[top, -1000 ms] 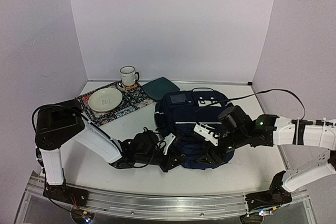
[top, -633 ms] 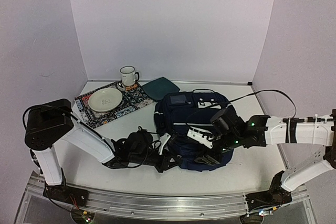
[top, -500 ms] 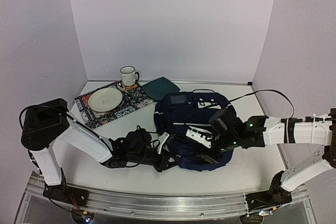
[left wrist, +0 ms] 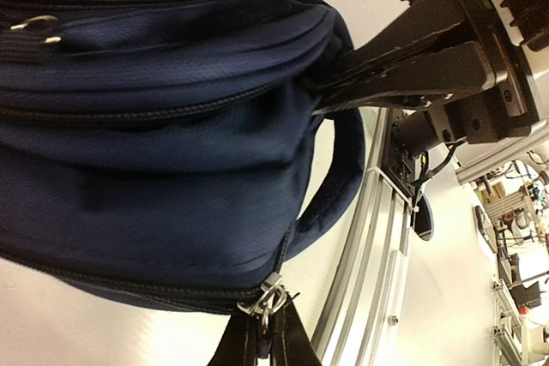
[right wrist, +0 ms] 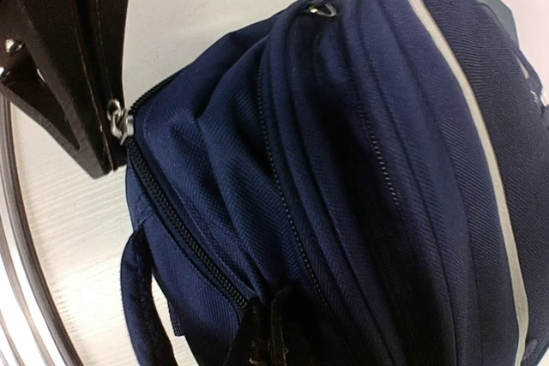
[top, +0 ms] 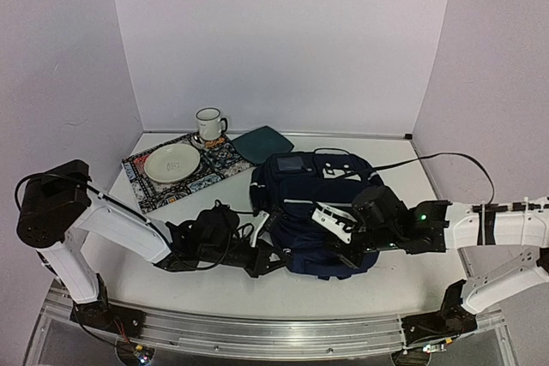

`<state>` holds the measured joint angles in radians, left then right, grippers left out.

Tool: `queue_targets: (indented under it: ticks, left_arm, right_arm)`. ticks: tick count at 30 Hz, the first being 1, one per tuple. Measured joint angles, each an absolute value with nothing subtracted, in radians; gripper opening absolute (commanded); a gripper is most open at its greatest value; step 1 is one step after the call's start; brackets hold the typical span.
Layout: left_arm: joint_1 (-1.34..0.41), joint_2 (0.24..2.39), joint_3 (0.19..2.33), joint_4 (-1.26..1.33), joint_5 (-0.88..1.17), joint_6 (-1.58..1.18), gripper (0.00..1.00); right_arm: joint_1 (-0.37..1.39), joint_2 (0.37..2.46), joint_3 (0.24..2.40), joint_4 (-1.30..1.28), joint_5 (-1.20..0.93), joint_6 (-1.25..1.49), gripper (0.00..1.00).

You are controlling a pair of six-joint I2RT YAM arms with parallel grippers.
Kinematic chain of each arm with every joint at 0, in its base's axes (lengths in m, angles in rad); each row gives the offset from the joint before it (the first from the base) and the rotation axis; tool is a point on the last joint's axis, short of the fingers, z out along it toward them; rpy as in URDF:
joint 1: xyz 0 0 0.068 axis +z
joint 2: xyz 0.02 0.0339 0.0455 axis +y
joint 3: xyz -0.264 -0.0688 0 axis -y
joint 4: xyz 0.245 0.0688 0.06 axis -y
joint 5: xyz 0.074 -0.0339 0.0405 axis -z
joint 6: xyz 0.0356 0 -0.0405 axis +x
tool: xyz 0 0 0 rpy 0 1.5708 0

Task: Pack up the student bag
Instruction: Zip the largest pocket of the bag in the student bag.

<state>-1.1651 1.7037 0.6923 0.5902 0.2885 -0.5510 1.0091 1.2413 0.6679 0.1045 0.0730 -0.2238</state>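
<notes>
Jaws of the right gripper (right wrist: 262,330) have just clamped shut on the student bag (top: 313,199) between them. The left gripper (left wrist: 268,325) pinches a zipper pull (left wrist: 265,294) at its tips, so unzipping looks ready.

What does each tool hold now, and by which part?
The left tool is shut on the zipper pull of the bag. The right tool pinches the bag's fabric further along that same zipper.
</notes>
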Motion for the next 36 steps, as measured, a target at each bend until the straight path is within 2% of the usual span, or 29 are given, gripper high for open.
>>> queue_targets:
  ticks: [9,19,31,36]
  left_arm:
    - [-1.133,1.638,0.680,0.515,0.245,-0.534,0.00]
    - [-1.083,1.638,0.746,0.354,0.130,-0.497,0.00]
    - [-1.029,1.835,0.953,0.045,-0.063,-0.496,0.00]
    - [-1.028,1.858,1.001,0.015,-0.084,-0.495,0.10]
  right_arm:
    - [0.999,1.125,0.631,0.075,0.129,-0.114,0.00]
    - [0.826,1.049,0.630,-0.011,0.102,0.035,0.00]
    - [0.751,0.841,0.605,-0.174,0.090,0.048,0.00]
    - [0.750,0.824,0.605,-0.210,0.077,0.050,0.01]
